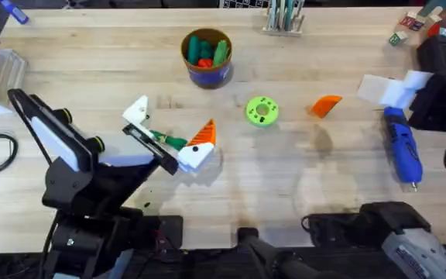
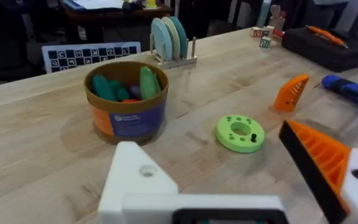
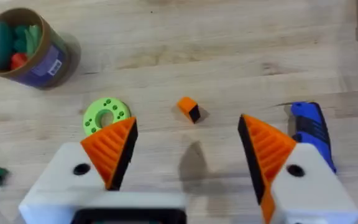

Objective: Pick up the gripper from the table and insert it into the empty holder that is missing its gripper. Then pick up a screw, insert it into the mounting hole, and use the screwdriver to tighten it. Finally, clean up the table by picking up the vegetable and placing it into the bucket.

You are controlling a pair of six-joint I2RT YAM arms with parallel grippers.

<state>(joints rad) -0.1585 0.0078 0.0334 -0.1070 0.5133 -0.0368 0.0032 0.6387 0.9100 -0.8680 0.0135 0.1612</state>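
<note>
Overhead, left gripper (image 1: 169,133) spread wide and empty, right gripper (image 3: 185,152) gaping empty above the loose tip (image 3: 189,109).

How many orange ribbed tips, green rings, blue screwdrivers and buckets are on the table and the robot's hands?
Orange ribbed tips: 4 (the loose gripper, 1 on the left gripper, 2 on the right gripper)
Green ring: 1
Blue screwdriver: 1
Bucket: 1
Total: 7
</note>
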